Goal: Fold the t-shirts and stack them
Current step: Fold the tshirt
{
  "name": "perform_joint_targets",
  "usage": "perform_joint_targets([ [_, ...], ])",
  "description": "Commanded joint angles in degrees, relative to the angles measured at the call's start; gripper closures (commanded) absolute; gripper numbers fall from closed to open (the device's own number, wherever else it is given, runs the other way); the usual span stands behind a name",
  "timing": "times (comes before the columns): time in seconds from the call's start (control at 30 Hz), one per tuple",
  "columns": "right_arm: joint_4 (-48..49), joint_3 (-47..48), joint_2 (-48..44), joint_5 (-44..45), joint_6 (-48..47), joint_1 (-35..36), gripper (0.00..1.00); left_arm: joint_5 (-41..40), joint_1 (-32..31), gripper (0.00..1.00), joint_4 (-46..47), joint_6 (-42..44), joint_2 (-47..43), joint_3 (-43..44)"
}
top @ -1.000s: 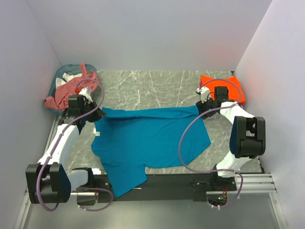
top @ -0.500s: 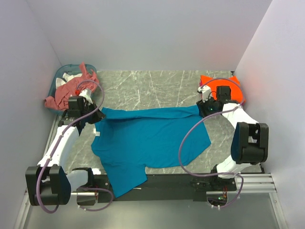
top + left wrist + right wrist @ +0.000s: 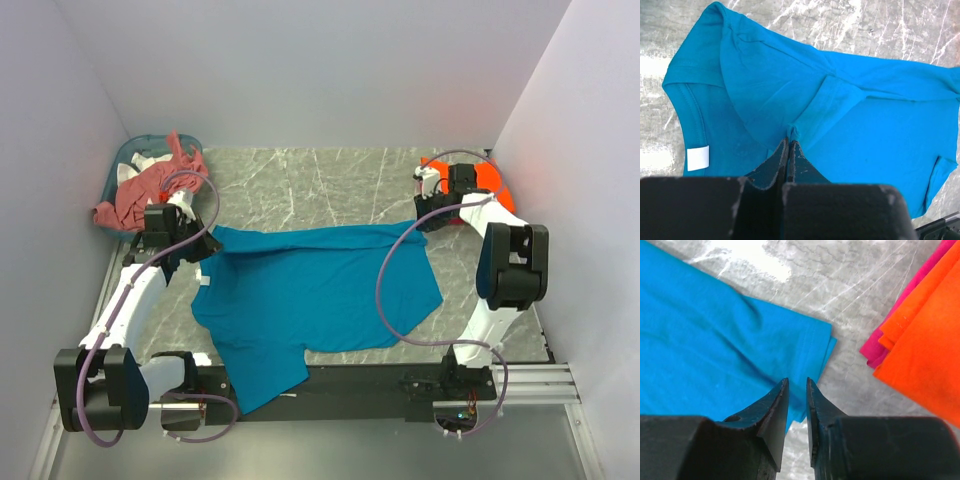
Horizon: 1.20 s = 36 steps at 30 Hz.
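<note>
At the middle of the desk I have the teal tee spread wide. Its far edge is doubled into a long fold running from 10 o'clock toward 2. One corner laps over the near edge at 7 o'clock onto the black rail. Bare desk shows as a band at 12 o'clock between that fold and the back wall, and as a smaller patch at 5 o'clock. The side walls stand close at 9 and 3, so there is little room outward.

My left pincer is clenched on a small pucker of the teal tee at its 10 o'clock end. My right pincer hangs over the tee's 2 o'clock corner, jaws a thin slit apart with nothing between them. Whether the tips touch the cloth I cannot tell.

The desk is grey and stone-patterned with white veins. The teal tee is soft knit with stitched hems and a white tag by the neck. The orange tee sits folded at 2 o'clock, straight-edged, on a magenta cloth of which only a rim shows. The salmon tee spills crumpled over the basket at 10 o'clock and hides most of it. From above, my right arm covers part of the orange tee.
</note>
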Motion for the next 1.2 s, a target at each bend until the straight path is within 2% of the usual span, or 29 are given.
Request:
perform_joint_targets([
  [0.0,-2.31,2.97,1.81,0.34,1.35,0.16,0.73,1.36,-0.07,1.00,1.46,1.42,-0.57,-0.18],
  [0.23,-6.62,3.06,2.43,1.48,-2.42,0.16,0.75,1.80,-0.16,0.99,1.81,1.42,-0.48,-0.18],
  [0.47,-7.50,-2.73,-3.80,1.92,-6.90,0.08,0.78,1.97,-0.07,1.00,1.99,1.42,-0.84,-0.35],
  [0.77,-10.14,-5.11,-6.00,2.71,-9.19,-0.27,0.79,2.32,-0.16,1.00,1.46,1.33,-0.92,-0.26],
  [1.17,-10.76,-6.33,-16.55,-7.56,-3.57,-2.03,0.76,2.67,-0.16,1.00,-0.20,-0.25,0.83,-0.18],
])
